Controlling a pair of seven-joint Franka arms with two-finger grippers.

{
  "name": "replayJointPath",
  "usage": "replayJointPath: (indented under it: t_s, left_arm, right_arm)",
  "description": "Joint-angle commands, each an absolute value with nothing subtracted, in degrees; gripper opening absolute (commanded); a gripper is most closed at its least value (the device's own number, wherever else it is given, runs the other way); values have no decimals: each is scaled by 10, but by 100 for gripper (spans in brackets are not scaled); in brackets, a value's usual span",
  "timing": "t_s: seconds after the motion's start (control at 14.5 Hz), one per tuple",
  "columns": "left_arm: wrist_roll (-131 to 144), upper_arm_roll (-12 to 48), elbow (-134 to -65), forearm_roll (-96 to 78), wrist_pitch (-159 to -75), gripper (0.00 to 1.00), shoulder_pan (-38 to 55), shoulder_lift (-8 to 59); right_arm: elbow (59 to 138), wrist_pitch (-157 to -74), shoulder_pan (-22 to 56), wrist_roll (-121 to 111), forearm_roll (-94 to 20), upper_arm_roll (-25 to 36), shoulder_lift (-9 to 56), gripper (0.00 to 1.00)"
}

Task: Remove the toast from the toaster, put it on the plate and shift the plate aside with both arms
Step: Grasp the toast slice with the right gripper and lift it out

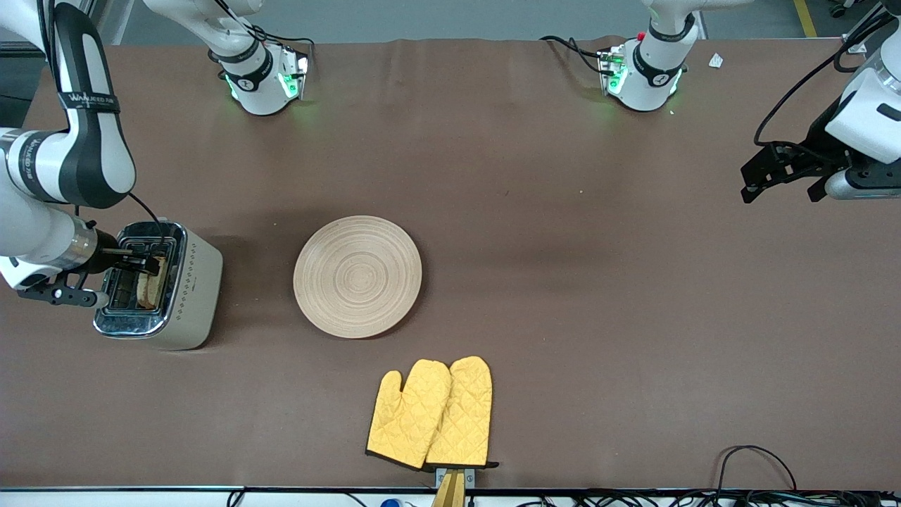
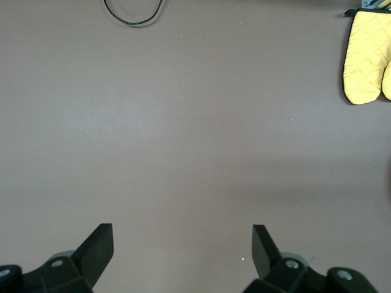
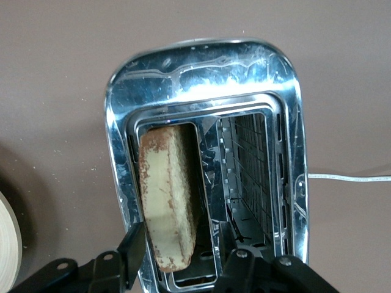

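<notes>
The toast stands upright in one slot of a silver and cream toaster at the right arm's end of the table. In the right wrist view the toast sticks up out of the slot. My right gripper is over the toaster, open, with its fingers on either side of the toast's end and not closed on it. The round beige plate lies empty mid-table beside the toaster. My left gripper waits open and empty over bare table at the left arm's end.
Two yellow oven mitts lie near the table's front edge, nearer the camera than the plate; they show in the left wrist view. A black cable loop lies at the front edge. The plate's rim shows in the right wrist view.
</notes>
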State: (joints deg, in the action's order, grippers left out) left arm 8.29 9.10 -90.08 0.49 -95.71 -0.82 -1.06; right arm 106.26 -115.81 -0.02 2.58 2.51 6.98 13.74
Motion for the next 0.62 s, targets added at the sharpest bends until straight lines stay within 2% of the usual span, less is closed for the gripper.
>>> replayJointPath:
  t_s: [0.0, 0.14, 0.42, 0.55]
  left_arm:
    - [91, 94, -892, 3, -951, 100, -12, -7]
    - [89, 94, -892, 3, -951, 100, -12, -7]
    - [90, 94, -892, 3, -951, 100, -12, -7]
    - [90, 94, -892, 3, -952, 100, -12, -7]
  right_arm:
    - [1059, -1161, -9, 19, 17, 63, 142, 54]
    - [1059, -1161, -8, 19, 6, 63, 145, 53]
    - [1058, -1161, -8, 19, -6, 63, 148, 17]
    - [1056, -1161, -6, 19, -7, 63, 150, 3]
